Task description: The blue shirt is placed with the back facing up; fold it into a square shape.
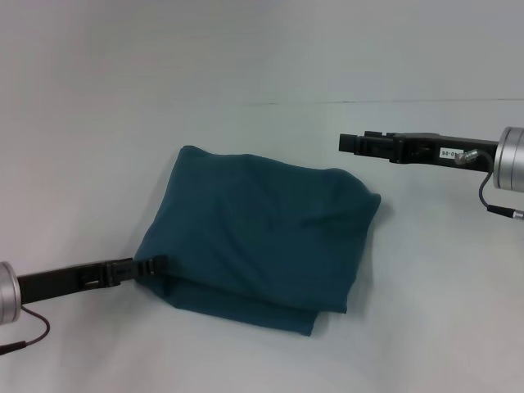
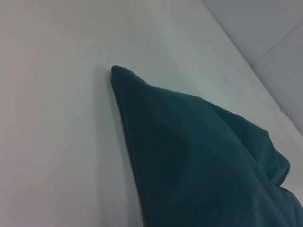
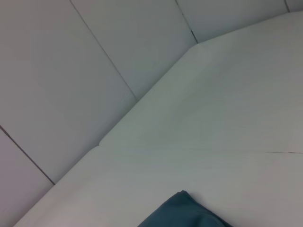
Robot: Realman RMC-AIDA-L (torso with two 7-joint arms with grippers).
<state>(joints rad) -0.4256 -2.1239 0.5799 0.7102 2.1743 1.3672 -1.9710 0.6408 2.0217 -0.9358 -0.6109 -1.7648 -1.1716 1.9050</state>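
Left gripper [image 1: 160, 264]: I am seeing it coming in low from 8 o'clock, tip touching the shirt's left lower edge. Whether it is pinching cloth or merely resting against the hem, I cannot tell; the tip is too dark against the fabric.

Blue shirt [image 1: 258, 233]: I am finding it lying mid-table as a compact, roughly four-sided bundle, tilted so one corner is pointing toward 11 o'clock. No sleeves or collar are showing. A doubled layer is showing along the edge at 5 to 6 o'clock, so I am judging the main folds as done.

Shape check: the top face is puffing up with soft creases running toward 3 o'clock, and the right side is bulging rather than lying straight. I am reading it as squarish but not crisp.

Left wrist view: it is showing the shirt [image 2: 203, 161] as a raised ridge tapering to one corner.

Right gripper [image 1: 350, 142]: it is hovering at 2 o'clock, well apart from the cloth and carrying nothing; whether released or clenched, I cannot tell.

Table [image 1: 98, 123]: bare pale surface is surrounding the bundle.

Left to do, my judgement: only flattening and squaring the edges.
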